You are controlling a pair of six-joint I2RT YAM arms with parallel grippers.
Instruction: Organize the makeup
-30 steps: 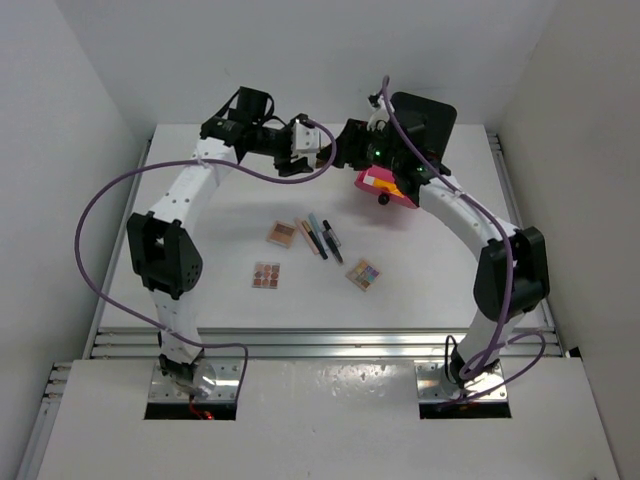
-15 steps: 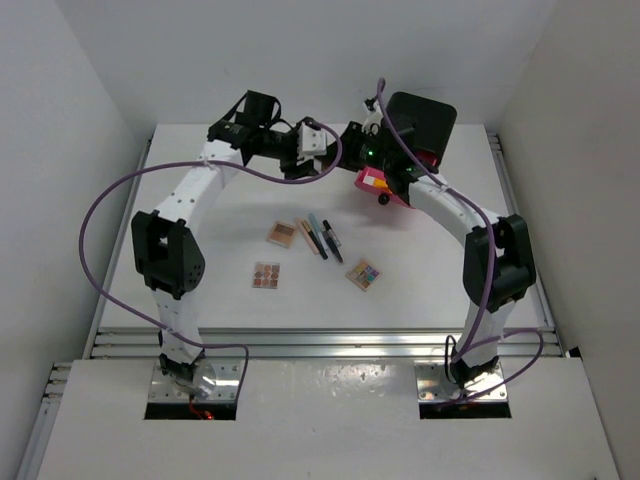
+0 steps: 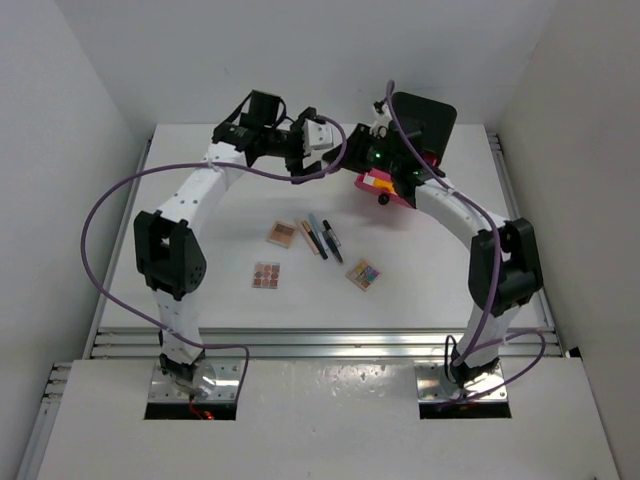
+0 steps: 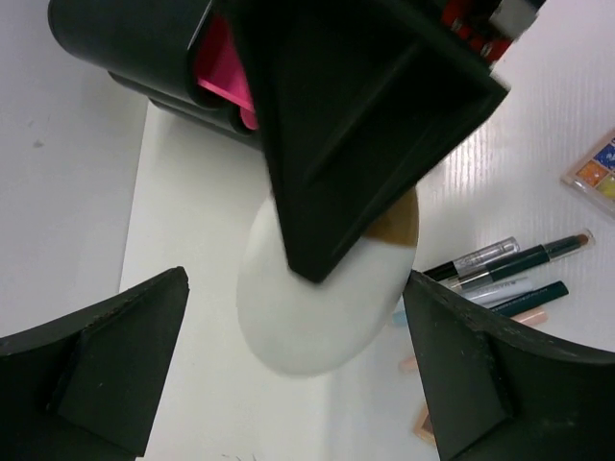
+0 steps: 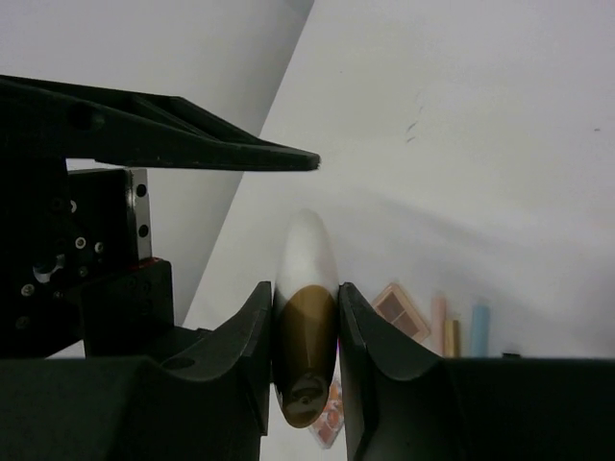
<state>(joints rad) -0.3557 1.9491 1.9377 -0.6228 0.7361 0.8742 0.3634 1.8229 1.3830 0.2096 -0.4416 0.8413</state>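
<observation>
Altogether, three palettes and one compact show.

White, gold-ended compact pinched edge-on in right claw; palettes, pencils lie flat.

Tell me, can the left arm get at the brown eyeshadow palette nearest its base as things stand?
Probably yes. The left gripper is open and holds nothing, and the brown eyeshadow palette lies apart from the other items with nothing over it.
</observation>
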